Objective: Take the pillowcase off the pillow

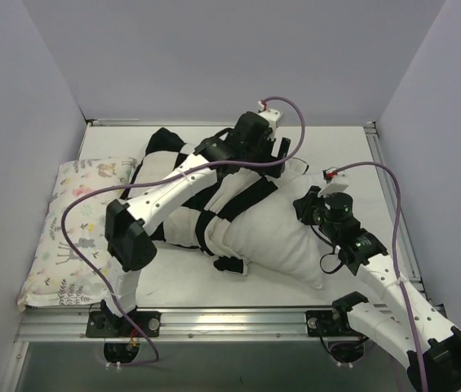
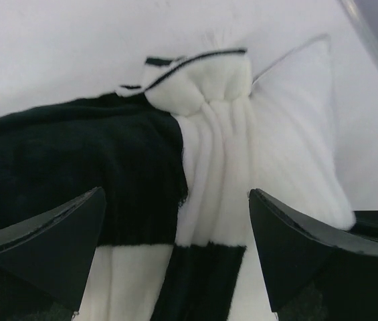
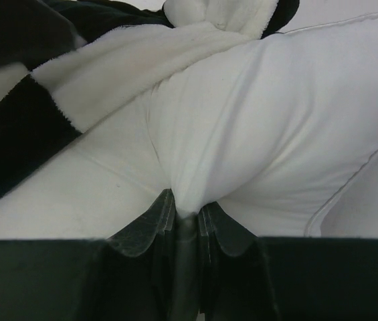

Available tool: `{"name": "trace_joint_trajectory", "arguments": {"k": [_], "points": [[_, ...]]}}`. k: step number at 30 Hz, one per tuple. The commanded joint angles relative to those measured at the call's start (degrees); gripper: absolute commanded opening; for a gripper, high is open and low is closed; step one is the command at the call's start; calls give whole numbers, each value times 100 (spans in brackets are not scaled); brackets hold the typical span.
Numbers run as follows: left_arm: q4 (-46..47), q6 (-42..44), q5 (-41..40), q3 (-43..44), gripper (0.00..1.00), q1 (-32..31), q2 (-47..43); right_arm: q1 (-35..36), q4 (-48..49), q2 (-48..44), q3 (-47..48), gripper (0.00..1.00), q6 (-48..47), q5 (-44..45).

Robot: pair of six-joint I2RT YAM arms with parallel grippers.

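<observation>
The plain white pillow (image 1: pixel 283 233) lies across the table's middle, its right half bare. The black and white checkered pillowcase (image 1: pixel 214 200) is bunched over its left and far part. My left gripper (image 1: pixel 272 152) hangs over the far bunched edge of the pillowcase (image 2: pixel 142 154) with its jaws wide open and nothing between them (image 2: pixel 175 231). A bare pillow corner (image 2: pixel 302 134) shows to its right. My right gripper (image 1: pixel 318 209) is shut on a pinched fold of the pillow's white cover (image 3: pixel 187 204). The pillowcase edge (image 3: pixel 55 87) lies just beyond that fold.
A smaller pastel floral-and-animal print pillow (image 1: pixel 71 233) lies along the left side of the table. Grey walls (image 1: pixel 26 122) close in the left, back and right. A metal rail (image 1: pixel 238 320) runs along the near edge by the arm bases.
</observation>
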Motion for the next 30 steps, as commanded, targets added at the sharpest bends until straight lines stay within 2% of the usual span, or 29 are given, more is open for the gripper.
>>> {"name": "trace_joint_trajectory", "arguments": {"k": [1, 4, 6, 8, 9, 10, 11, 15, 18, 22, 24, 26, 30], "points": [[-899, 551, 772, 666, 96, -39, 545, 149, -124, -61, 390, 0, -309, 291], [-900, 552, 825, 580, 93, -48, 766, 176, -238, 17, 460, 0, -336, 414], [-908, 525, 676, 553, 86, -40, 854, 202, -273, 53, 487, 0, -345, 484], [-917, 473, 500, 544, 55, 22, 880, 211, -396, 88, 583, 0, -301, 581], [-926, 394, 169, 544, 38, 65, 863, 211, -431, 97, 627, 0, -266, 721], [-935, 341, 26, 536, 5, 179, 854, 211, -727, 106, 758, 0, -248, 792], [-952, 184, -114, 501, 0, 258, 802, 211, -843, 106, 820, 0, -222, 853], [-944, -186, -939, 238, 0, 829, 521, 194, -1598, 18, 1163, 0, -108, 1362], [-847, -406, -1222, 1, 0, 1400, 222, 115, -1950, -70, 1356, 0, -37, 1592], [-636, -600, -1547, -308, 0, 2130, -139, -254, -2259, -202, 1497, 0, 25, 1610], [-627, -714, -1750, -422, 0, 2507, -262, -789, -2347, -246, 1524, 0, 86, 1304], [-601, -906, -1593, -668, 0, 2867, -341, -1350, -2391, -272, 1567, 0, 165, 839], [-311, -873, -900, -958, 0, 2906, -385, -1529, -2409, -45, 1647, 0, 209, 617]]}}
